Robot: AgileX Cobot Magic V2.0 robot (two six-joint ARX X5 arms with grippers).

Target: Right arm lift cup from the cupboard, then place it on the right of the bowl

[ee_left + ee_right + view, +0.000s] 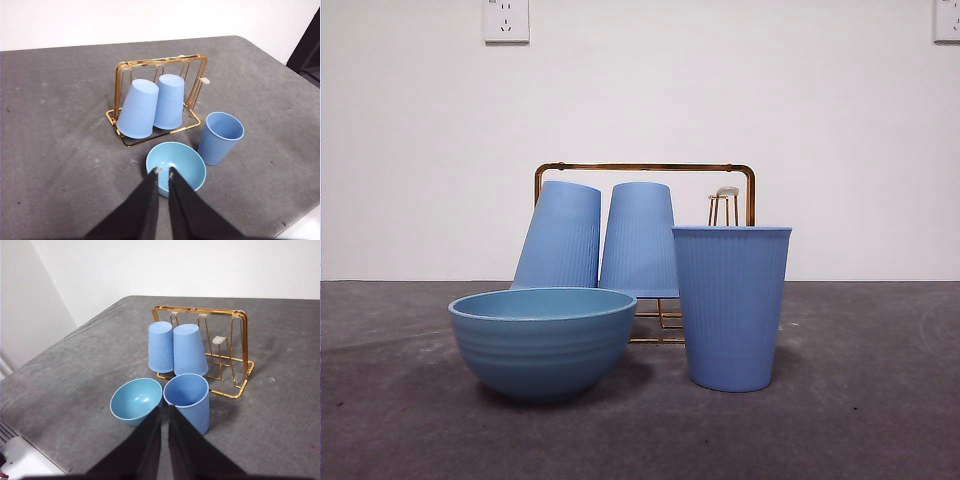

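Item: cup [731,305], periwinkle, ribbed, stood upright and mouth-up on the grey desk [880,400], just to the right of the bowl [542,340] and in front of the cupboard [645,168]. Nothing gripped it.

Item: bowl, teal, upright on the desk, close beside the cup; contact could not be judged.

Item: cupboard, gold wire, behind both. Two more cups [560,238] hung upside down on its prongs; one capped prong [724,196] stood bare.

Item: right gripper [164,410], clenched and empty, raised above the desk on the near side of the cup and bowl.

Item: left gripper [164,172], clenched and empty, likewise held clear.
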